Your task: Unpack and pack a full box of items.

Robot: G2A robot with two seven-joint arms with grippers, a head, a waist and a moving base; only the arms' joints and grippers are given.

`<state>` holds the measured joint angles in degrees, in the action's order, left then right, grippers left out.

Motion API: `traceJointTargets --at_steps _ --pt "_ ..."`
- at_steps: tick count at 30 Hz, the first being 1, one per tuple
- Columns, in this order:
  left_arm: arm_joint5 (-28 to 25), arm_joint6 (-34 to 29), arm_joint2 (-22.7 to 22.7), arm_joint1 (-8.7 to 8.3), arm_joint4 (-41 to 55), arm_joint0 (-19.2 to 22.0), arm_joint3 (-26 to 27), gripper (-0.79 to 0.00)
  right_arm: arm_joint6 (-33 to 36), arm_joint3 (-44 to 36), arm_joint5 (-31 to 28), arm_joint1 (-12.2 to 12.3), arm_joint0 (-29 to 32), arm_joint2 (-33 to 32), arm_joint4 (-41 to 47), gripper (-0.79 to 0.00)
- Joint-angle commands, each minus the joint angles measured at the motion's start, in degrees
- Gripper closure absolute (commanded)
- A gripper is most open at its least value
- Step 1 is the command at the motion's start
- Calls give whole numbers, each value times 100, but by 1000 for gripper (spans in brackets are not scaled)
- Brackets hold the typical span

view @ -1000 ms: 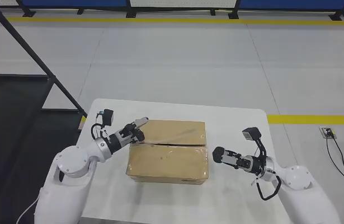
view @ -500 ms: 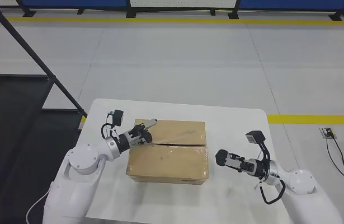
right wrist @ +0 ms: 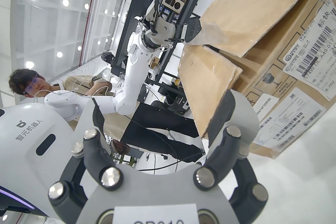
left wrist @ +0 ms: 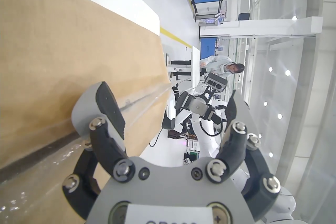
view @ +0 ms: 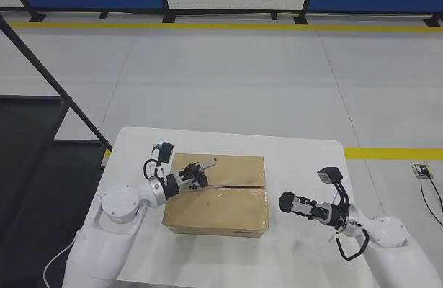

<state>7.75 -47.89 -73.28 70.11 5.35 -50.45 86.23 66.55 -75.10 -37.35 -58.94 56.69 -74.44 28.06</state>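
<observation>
The box [view: 215,209] is sitting on the counter [view: 307,162]. The left hand [view: 199,173], spread wide, is pressing under its raised far flap [view: 232,169], likely to open it. The right hand [view: 284,201], spread too, is hovering just right.

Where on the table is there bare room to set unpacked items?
Bare: the far right corner of the table, beyond the right gripper, and the near strip before the box, between the arms. Crowded: the box's left, under the left gripper.

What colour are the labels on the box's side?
White with black barcodes; labels show best in the right wrist view.
</observation>
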Motion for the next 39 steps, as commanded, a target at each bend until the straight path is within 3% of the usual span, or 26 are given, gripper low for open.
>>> traceJointTargets --at_steps 1,14,21,29,39 --pt "11 7 79 7 -4 39 -16 -785 9 23 -28 3 1 -5 30 -785" --pt "2 97 536 68 81 236 -100 -785 57 104 20 21 -68 78 146 -785" --pt "-78 288 682 101 114 317 -252 -785 294 96 373 -21 -359 342 593 -785" --pt "-147 326 657 93 232 232 -194 -785 229 267 1072 -256 -1207 1219 380 -785" --pt "-154 297 660 80 324 155 -169 -785 -719 669 1294 -616 -1887 2165 -343 -785"
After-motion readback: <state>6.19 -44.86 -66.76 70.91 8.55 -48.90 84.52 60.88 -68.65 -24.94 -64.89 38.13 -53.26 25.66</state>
